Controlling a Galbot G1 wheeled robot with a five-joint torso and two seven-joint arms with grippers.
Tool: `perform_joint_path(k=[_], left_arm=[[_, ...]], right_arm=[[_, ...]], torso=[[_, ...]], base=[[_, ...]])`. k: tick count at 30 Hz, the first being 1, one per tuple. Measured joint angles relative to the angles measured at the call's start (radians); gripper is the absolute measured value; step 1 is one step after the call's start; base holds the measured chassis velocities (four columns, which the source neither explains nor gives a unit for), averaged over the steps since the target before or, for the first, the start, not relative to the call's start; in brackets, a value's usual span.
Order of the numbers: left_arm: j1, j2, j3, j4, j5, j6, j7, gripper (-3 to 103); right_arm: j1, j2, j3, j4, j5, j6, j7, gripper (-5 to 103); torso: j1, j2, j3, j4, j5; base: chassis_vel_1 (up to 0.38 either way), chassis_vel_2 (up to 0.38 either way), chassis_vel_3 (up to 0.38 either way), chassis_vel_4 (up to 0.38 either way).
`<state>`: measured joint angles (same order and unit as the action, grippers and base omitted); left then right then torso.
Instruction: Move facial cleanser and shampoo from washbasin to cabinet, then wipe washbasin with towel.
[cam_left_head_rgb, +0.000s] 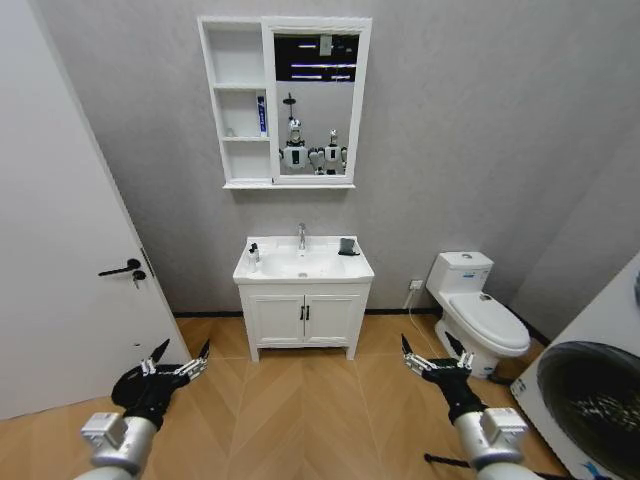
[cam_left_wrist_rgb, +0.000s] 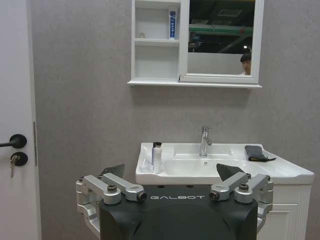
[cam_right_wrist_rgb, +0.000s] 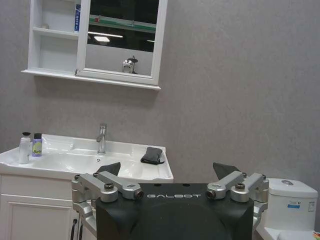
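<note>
Both grippers are held level above basin height and spread wide with nothing between their fingers: the left gripper (cam_left_head_rgb: 172, 362) out in front on the robot's left, the right gripper (cam_left_head_rgb: 432, 358) mirroring it on the right, over the wooden floor and well apart from the washbasin (cam_left_head_rgb: 303, 268). That reads as a carry posture for the approach, arms kept out of the way while the robot stands back. On the basin's left corner stand two small bottles touching side by side, a white one with a dark cap (cam_right_wrist_rgb: 24, 148) and a purple one with a green label (cam_right_wrist_rgb: 36, 146); which is cleanser and which shampoo I can't tell. The dark towel (cam_left_wrist_rgb: 256, 153) lies folded on the right rim beside the tap (cam_left_wrist_rgb: 204, 141), handy for the wipe. Above, the cabinet (cam_left_head_rgb: 236, 100) has open shelves, one already holding a blue-and-white tube (cam_left_wrist_rgb: 172, 25). Nothing moved yet, I'd judge.
</note>
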<state>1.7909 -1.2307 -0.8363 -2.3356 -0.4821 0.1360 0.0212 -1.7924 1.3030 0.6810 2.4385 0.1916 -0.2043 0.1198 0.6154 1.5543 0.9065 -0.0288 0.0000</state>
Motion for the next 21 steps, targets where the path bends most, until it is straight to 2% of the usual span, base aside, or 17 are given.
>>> perform_joint_path(k=[21], left_arm=[[0.021, -0.005, -0.014, -0.002, -0.002, -0.011, 0.019, 100]], right_arm=[[-0.003, -0.004, 0.002, 0.006, 0.010, 0.000, 0.002, 100]], torso=[[0.000, 0.000, 0.000, 0.0000, 0.0000]], base=[[0.000, 0.000, 0.000, 0.000]])
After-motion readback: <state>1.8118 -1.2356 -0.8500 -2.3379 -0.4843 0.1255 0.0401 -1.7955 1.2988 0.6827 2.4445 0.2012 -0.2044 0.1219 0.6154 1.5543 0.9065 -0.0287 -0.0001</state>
